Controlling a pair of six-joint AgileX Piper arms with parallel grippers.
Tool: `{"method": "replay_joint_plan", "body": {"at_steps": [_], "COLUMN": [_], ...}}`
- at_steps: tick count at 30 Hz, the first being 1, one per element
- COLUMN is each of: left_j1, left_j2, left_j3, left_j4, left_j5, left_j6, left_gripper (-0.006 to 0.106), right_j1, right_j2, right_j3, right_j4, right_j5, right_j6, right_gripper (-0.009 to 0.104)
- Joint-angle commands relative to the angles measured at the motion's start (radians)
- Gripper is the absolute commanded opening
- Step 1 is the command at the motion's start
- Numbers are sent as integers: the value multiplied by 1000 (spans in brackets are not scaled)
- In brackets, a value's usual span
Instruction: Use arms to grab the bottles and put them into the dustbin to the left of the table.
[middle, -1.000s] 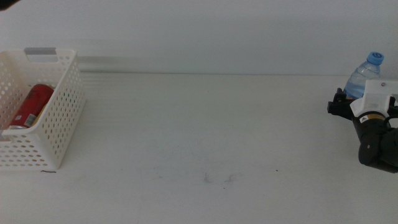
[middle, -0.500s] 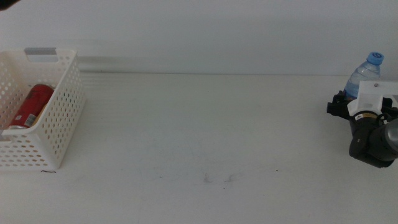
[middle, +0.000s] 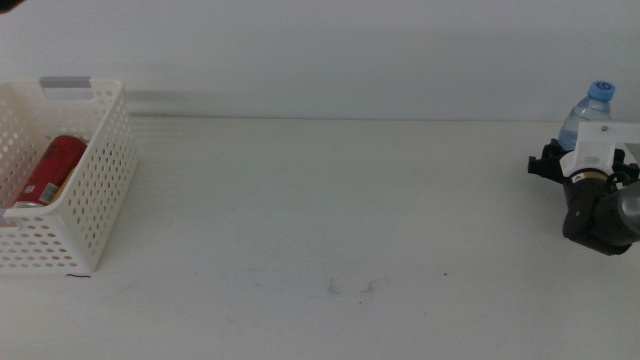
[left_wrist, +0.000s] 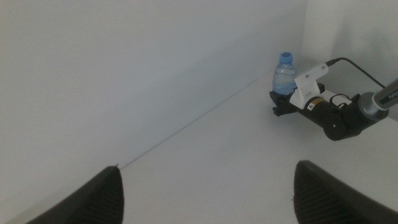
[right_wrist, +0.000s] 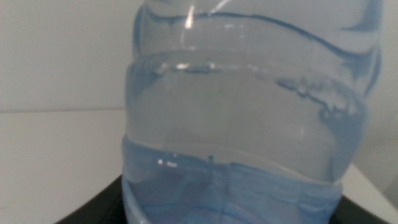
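A small blue-capped water bottle (middle: 588, 112) stands upright at the table's far right, near the back wall. My right gripper (middle: 556, 162) is pushed up against it, closing. In the right wrist view the bottle (right_wrist: 245, 118) fills the picture, with a dark jaw on each side of its base. My left gripper (left_wrist: 207, 167) hangs wide open and holds nothing, high above the table and far from the bottle (left_wrist: 284, 74). The white perforated dustbin (middle: 100, 170) stands at the table's left, and a red can (middle: 50, 170) lies inside it.
The white table (middle: 320, 220) has faint scuff marks (middle: 350, 287) near the front centre. A plain wall rises close behind the bottle. The right arm's white block (left_wrist: 309, 81) and black cable show in the left wrist view.
The right arm has drawn in toward the bottle, hiding more of the bottle's body. The bin and can have not moved.
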Motion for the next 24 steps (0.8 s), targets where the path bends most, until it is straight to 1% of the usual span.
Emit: {"method": "replay_joint_plan", "body": {"at_steps": [1, 2, 4, 6, 8, 11, 13, 18, 24], "left_j1": [-7, -7, -7, -7, -7, -7, -7, -7, -7], "left_j2": [-2, -2, -2, -2, -2, -2, -2, -2, -2], "left_j3": [0, 0, 0, 0, 0, 0, 0, 0, 0], "left_j4": [-4, -4, -4, -4, -4, -4, -4, -4, -4], "left_j5": [-20, -20, -20, -20, -20, -20, -20, -20, -22], "left_j6": [0, 0, 0, 0, 0, 0, 0, 0, 0], "left_gripper": [94, 94, 94, 94, 94, 94, 94, 94, 94], "right_j1": [33, 59, 128, 207, 300, 404, 455, 558, 596], "right_j2": [-46, -71, -123, -172, -198, -188, -166, -93, -38], "right_j3": [-7, -7, -7, -7, -13, -42, -57, -97, -101], "right_j4": [5, 18, 18, 4, -36, -124, -149, -151, -151], "right_j5": [15, 48, 115, 135, 116, 135, 142, 146, 155], "right_j6": [-3, -3, -3, -3, -3, 3, 13, 13, 13], "right_gripper": [-1, -1, -1, -2, -2, -2, -2, -2, -1]}}
